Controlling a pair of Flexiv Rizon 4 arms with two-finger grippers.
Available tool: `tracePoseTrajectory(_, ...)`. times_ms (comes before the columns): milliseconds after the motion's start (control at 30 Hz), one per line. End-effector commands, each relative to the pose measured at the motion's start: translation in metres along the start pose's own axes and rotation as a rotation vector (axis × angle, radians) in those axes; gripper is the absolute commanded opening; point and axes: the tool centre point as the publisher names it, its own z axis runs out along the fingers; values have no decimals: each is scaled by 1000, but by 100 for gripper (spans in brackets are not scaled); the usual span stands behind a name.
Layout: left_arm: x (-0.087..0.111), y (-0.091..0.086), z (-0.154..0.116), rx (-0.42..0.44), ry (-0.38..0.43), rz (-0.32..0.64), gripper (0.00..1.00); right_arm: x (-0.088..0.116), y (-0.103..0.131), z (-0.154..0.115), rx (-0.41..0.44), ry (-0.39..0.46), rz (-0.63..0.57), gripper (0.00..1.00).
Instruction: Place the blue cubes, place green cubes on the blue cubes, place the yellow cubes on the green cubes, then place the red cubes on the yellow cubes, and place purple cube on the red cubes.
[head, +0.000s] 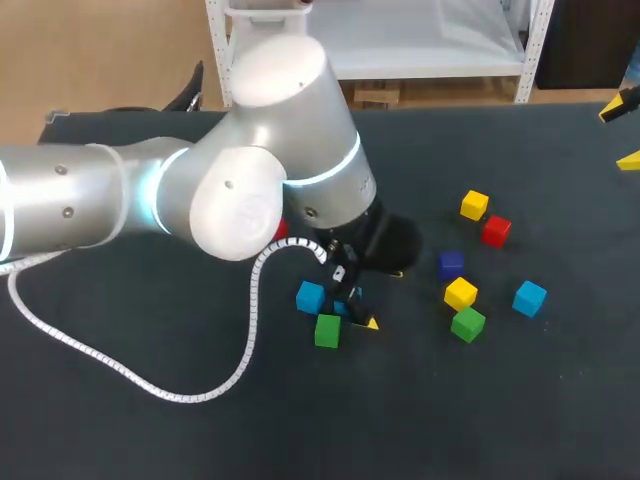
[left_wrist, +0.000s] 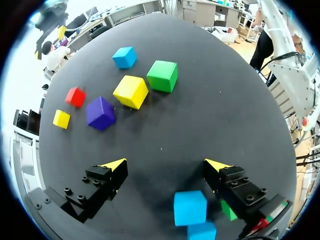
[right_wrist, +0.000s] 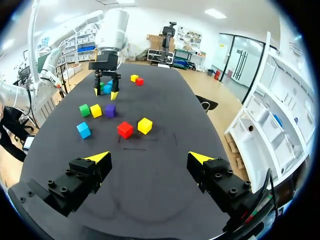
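Note:
My left gripper (head: 352, 303) (left_wrist: 166, 165) stands open, low over the table's middle. Two blue cubes (left_wrist: 190, 207) (head: 310, 296) lie close together between its fingers, near the wrist, neither gripped. A green cube (head: 327, 330) (left_wrist: 228, 210) sits just beside one finger. To the right lie a yellow cube (head: 474, 205), red cube (head: 496, 231), purple cube (head: 451, 264), second yellow cube (head: 460, 293), green cube (head: 467, 323) and blue cube (head: 530, 298). My right gripper (head: 625, 133) (right_wrist: 150, 158) is open and empty at the far right edge, well short of that group.
Another red cube (head: 280, 228) (right_wrist: 139, 81) peeks from behind my left arm, with a yellow cube (right_wrist: 134, 78) beside it. My left arm (head: 200, 180) and its white cable (head: 130, 375) cover the table's left half.

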Motion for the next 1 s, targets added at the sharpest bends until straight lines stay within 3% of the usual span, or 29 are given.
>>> tracePoseTrajectory(33, 6, -9, -11, -2, 4, -7, 100, 0, 1, 0, 4, 1, -1, 100)
tracePoseTrajectory(367, 23, -22, -19, 25, 27, -44, 100, 0, 1, 0, 4, 1, -1, 100)
tracePoseTrajectory(1000, 36, -15, -28, 23, 49, -66, 98, 0, 1, 0, 4, 1, -1, 100)
